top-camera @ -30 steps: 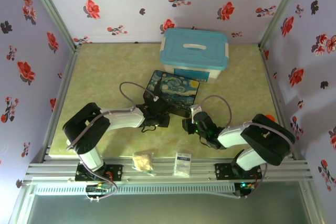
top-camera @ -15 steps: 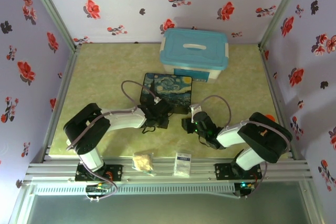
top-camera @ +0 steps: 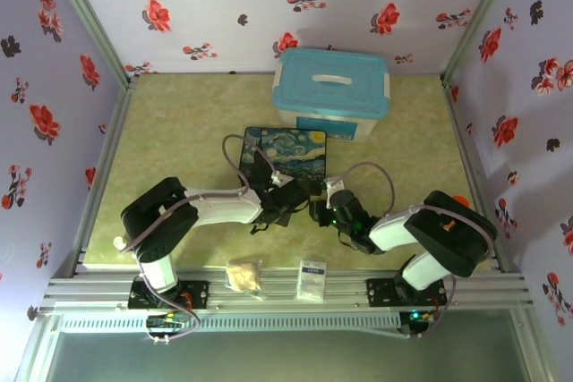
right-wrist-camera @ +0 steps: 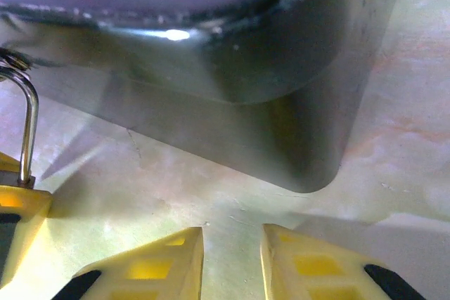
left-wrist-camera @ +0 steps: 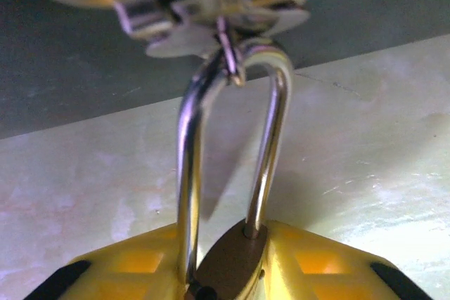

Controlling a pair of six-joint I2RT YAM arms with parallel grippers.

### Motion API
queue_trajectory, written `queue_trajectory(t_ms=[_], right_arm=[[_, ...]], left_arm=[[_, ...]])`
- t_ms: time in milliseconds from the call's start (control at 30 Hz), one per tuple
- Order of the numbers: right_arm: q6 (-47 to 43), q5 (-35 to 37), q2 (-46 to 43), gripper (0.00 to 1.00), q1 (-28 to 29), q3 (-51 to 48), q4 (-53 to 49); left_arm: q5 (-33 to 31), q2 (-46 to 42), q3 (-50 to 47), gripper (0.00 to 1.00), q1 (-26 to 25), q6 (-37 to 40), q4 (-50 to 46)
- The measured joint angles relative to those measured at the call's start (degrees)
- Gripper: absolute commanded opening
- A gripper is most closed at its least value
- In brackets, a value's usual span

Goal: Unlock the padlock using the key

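The padlock [left-wrist-camera: 228, 265] is a small brass body with a silver shackle [left-wrist-camera: 271, 138]. The shackle is hooked through the metal clasp [left-wrist-camera: 218, 12] of the dark-blue painted box [top-camera: 286, 151]. My left gripper [left-wrist-camera: 225, 244] is shut on the padlock body, with a yellow finger on each side. I cannot tell whether the shackle is released. In the top view the left gripper [top-camera: 300, 194] is at the box's front right corner, and my right gripper [top-camera: 320, 212] is close beside it. The right gripper [right-wrist-camera: 232, 233] stands open over bare floor near the box corner [right-wrist-camera: 232, 47]. The key is hidden.
A teal-lidded plastic container [top-camera: 331, 91] stands behind the box. On the front rail lie a white packet [top-camera: 312, 279] and a crumpled beige wad [top-camera: 243, 275]. Flowered walls close in the left, right and back sides.
My left gripper has turned a little, but its fingers have hardly moved. The box has turned slightly squarer. The right arm has hardly moved.
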Motion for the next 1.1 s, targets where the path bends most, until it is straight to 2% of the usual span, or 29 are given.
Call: queue_trajectory(t_ms=[233,433,533,767,967,1100], right_arm=[[0.4,0.0,0.6,0.29,-0.1,0.0,1.2],[0.9,0.0,1.6,0.30,-0.1,0.0,2.8],[1.3,0.0,2.2,0.30,-0.1,0.0,3.7],[1.8,0.0,3.3,0.29,-0.2,-0.1,5.9],[2.0,0.0,3.4,0.30,-0.2,-0.2,6.2],[2.8,0.0,3.4,0.30,-0.2,-0.2,6.4]], left_arm=[[-3.1,1.3,2.0,0.33,-2.3,-0.5,-3.8],[-3.5,1.3,2.2,0.19,-3.3,-1.3,-5.7],[-3.8,1.3,2.4,0.19,-3.3,-1.4,-6.6],[-6.0,1.4,3.8,0.19,-3.5,-1.4,-10.7],[-8.0,3.1,7.1,0.25,-4.9,-1.4,-13.2],[-8.3,5.2,8.6,0.25,-6.1,-1.4,-13.4]])
